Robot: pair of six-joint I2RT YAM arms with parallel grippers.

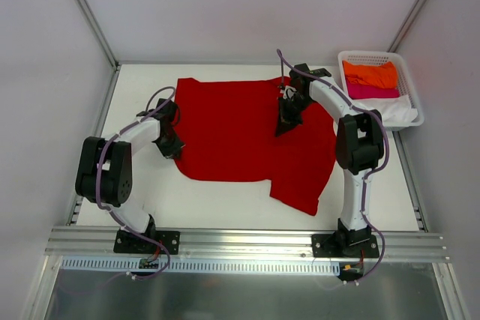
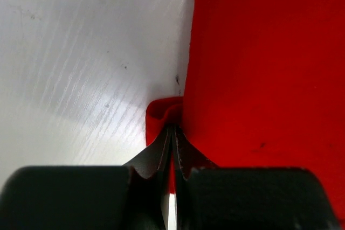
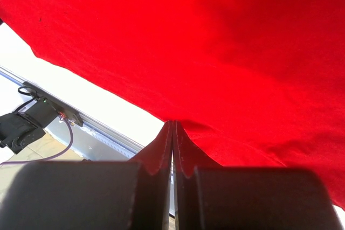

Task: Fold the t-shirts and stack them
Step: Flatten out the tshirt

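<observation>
Jaws on left arm only clamped on red shirt (image 1: pixel 232 136), spread on worktop (image 1: pixel 225 204); first fold barely begun. Orange (image 1: pixel 370 74), pink (image 1: pixel 371 92), white (image 1: pixel 401 112) waiting in basket (image 1: pixel 366 53). No stack yet.

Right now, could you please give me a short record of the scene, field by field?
red t-shirt: spread unfolded on the table
left pincer: shut on the red t-shirt's left edge
right pincer: shut and empty, above the right part of the red t-shirt
basket: far right corner of the table
basket contents: orange t-shirt, pink t-shirt, white t-shirt
</observation>
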